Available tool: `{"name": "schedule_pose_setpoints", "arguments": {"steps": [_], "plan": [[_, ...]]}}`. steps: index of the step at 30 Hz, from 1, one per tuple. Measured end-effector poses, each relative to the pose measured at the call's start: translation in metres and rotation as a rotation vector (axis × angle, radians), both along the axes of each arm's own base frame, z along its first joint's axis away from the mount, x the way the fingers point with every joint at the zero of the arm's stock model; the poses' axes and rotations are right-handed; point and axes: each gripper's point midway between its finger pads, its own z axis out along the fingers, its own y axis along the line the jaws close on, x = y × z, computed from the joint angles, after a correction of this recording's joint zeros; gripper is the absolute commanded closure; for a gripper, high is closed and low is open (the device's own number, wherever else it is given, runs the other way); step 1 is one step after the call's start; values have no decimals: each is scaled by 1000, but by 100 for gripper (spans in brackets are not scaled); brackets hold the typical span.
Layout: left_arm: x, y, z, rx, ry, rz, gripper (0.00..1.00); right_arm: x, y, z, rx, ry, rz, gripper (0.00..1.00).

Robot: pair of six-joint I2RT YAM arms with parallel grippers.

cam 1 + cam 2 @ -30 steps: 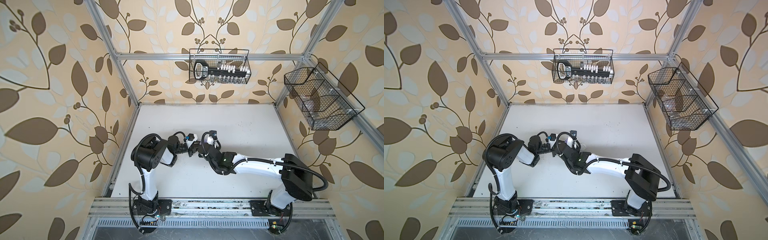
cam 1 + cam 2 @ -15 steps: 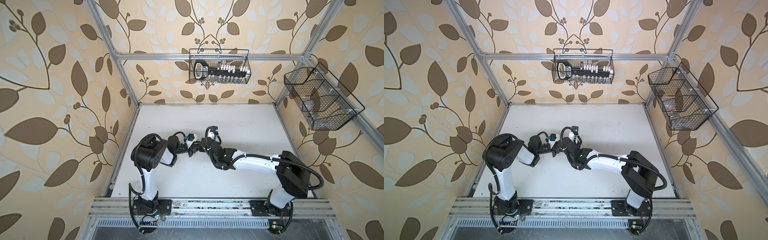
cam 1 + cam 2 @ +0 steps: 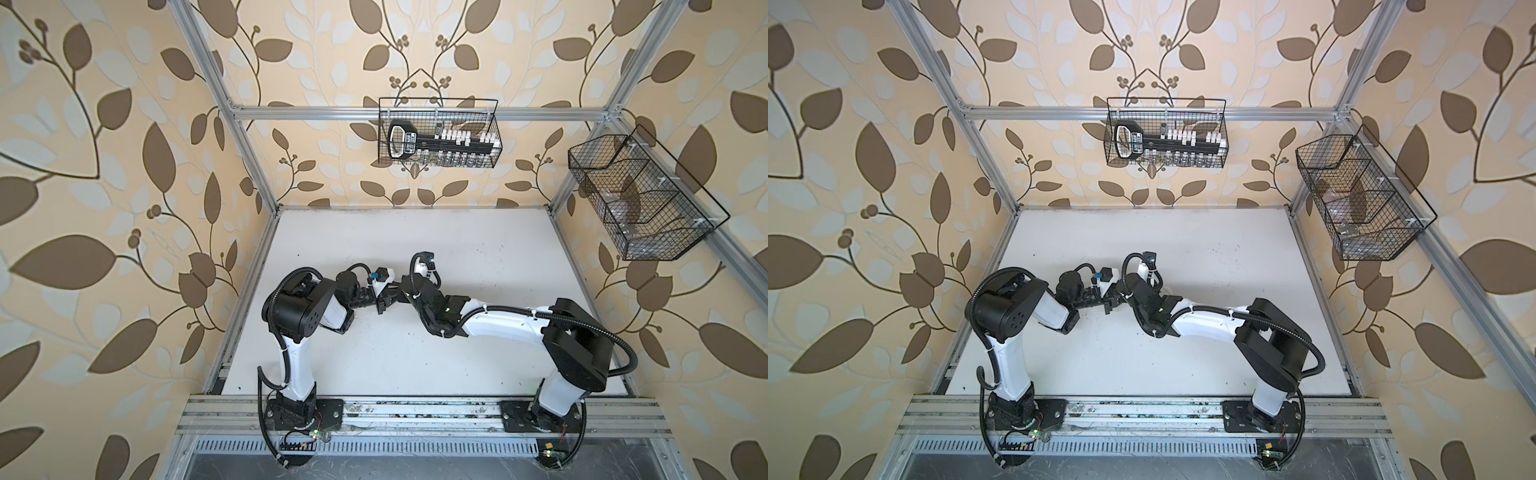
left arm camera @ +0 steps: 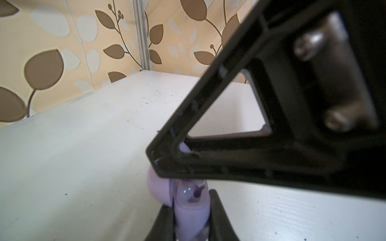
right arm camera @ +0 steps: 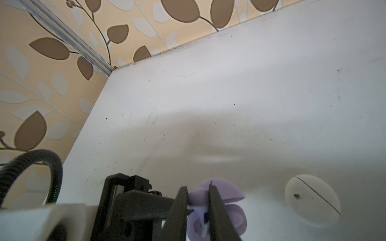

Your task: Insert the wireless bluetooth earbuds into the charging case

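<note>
A lavender charging case (image 5: 225, 219) hangs above the table with its lid (image 5: 224, 187) swung open. My left gripper (image 4: 191, 206) is shut on the case body (image 4: 192, 212). My right gripper (image 5: 197, 189) is shut on a lavender earbud (image 5: 196, 197), whose pale stem points down into the case's open cavity. In the left wrist view a right finger (image 4: 208, 125) crosses just above the case and hides most of the earbud. In both top views the two grippers (image 3: 386, 297) (image 3: 1113, 300) meet at the table's left middle, and the case is hidden under them.
A closed white round case (image 5: 312, 201) lies on the white table (image 3: 415, 365) close to the right of the held case. A wire basket (image 3: 438, 133) hangs on the back wall and another (image 3: 640, 199) on the right wall. The left wall stands near.
The right arm has shifted slightly, its wrist edging toward the back over the left gripper. The left arm has stayed put and both grippers remain shut.
</note>
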Motion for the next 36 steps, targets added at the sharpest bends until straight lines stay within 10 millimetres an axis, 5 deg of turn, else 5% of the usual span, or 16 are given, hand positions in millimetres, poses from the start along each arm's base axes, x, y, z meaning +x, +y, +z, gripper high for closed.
{"name": "schedule_pose_setpoints", "arguments": {"steps": [36], "plan": [[0,0,-1,1,10,1,86,-8,-1,-8,17,-21,1,82]]}}
